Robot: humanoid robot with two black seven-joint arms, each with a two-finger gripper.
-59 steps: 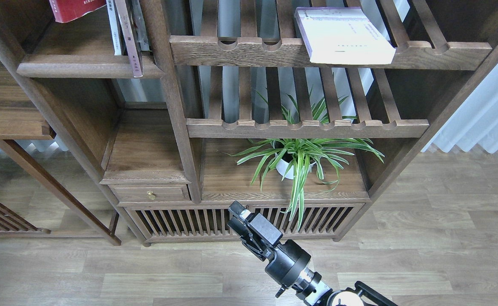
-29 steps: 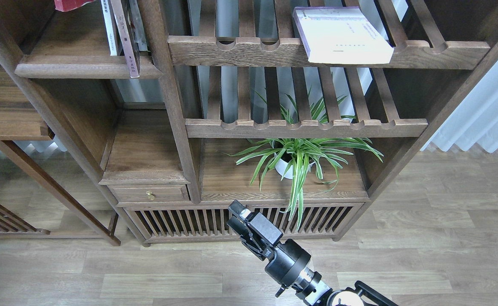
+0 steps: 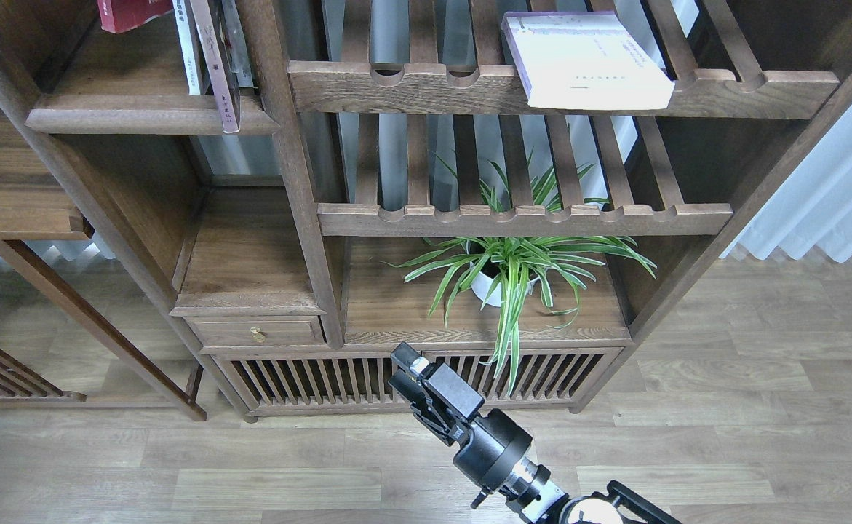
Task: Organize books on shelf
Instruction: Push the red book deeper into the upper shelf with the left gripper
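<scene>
The white book with a purple edge [image 3: 586,62] lies flat on the upper slatted shelf at the top right, its corner past the front rail. The red book [image 3: 133,13] shows only partly at the top edge, above the solid dark-brown shelf [image 3: 142,115]. Three thin upright books [image 3: 211,58] stand at that shelf's right end against the post. No yellow-green cover shows. My right gripper [image 3: 405,366] hangs low in front of the bottom cabinet, far from all the books; its fingers cannot be told apart. My left gripper is out of view.
A potted spider plant [image 3: 513,273] stands on the lower board, under the second slatted shelf [image 3: 527,218]. A small drawer [image 3: 257,332] and a slatted cabinet front [image 3: 309,378] are below. A side table [image 3: 11,211] is on the left and a white curtain [image 3: 833,196] on the right.
The red book at the top edge shows a little more than half a second ago. A small dark part has appeared in the top left corner. My right arm has not moved.
</scene>
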